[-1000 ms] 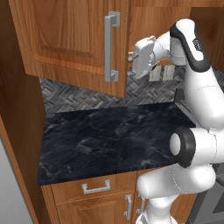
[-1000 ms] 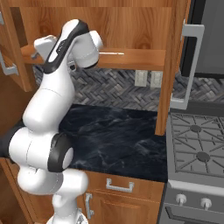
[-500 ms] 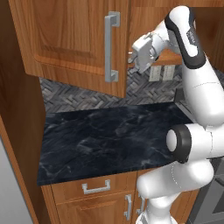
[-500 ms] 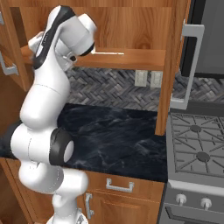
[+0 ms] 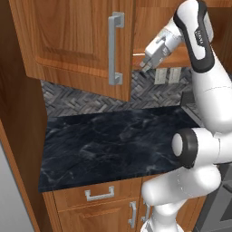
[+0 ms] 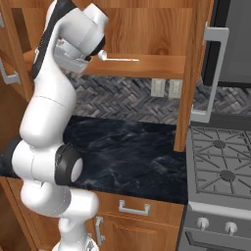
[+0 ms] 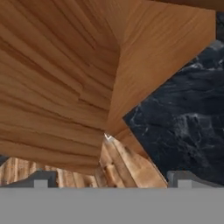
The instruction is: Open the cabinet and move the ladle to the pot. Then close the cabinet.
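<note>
Cabinet (image 6: 147, 29) stood open, both doors swung out: left door (image 5: 77, 43) with long silver bar handle (image 5: 115, 47) at left base view's upper left, right door (image 6: 196, 73) edge-on with its handle (image 6: 213, 73) in right base view. Ladle (image 6: 115, 58) lay flat on cabinet's bottom shelf (image 6: 152, 66), bowl toward the arm, thin handle pointing right along shelf. Gripper (image 5: 146, 63) raised to shelf height at cabinet opening, just beside ladle's bowl end, contact not discernible. Jaws spread wide, nothing between them; fingertips (image 7: 40, 181) dark at bottom of hand view, wood panels and dark marble beyond. Black marble tabletop (image 5: 118, 140) bare below, herringbone backsplash (image 6: 127, 98) behind with two outlets (image 6: 164, 88). Gas stove (image 6: 220, 162) right of tabletop, burners uncovered in visible part. Base cabinet drawer (image 5: 97, 194) with short handle under tabletop
</note>
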Robot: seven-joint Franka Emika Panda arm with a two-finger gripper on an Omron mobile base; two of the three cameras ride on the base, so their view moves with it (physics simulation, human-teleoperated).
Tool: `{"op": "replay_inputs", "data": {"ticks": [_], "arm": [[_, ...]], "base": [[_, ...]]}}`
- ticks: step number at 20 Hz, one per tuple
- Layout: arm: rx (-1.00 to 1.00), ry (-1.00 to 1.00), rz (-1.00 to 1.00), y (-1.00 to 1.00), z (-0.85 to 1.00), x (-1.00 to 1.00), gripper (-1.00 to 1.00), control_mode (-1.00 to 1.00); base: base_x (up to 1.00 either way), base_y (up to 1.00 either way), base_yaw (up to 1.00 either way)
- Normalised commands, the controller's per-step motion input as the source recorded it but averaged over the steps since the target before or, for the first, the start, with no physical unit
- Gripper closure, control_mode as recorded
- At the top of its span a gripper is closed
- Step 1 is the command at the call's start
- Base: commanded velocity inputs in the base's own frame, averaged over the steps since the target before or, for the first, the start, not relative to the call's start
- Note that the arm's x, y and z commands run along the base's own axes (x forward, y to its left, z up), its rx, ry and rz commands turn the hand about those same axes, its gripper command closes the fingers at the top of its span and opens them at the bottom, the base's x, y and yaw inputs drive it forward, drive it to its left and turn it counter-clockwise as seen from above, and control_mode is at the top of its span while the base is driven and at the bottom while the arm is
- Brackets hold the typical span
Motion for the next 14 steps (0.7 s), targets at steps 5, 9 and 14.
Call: {"op": "replay_inputs", "data": {"ticks": [5, 9, 14], "arm": [[-0.04, -0.40, 0.00, -0.19, -0.06, -0.04, -1.00, -1.00], [-0.02, -0.48, 0.00, -0.04, 0.00, -0.10, -1.00, -1.00], [0.00, -0.42, 0.00, -0.07, 0.00, -0.14, -1.00, -1.00]], "base": [[0.00, 0.00, 0.00], [0.00, 0.00, 0.00], [0.00, 0.00, 0.00]]}}
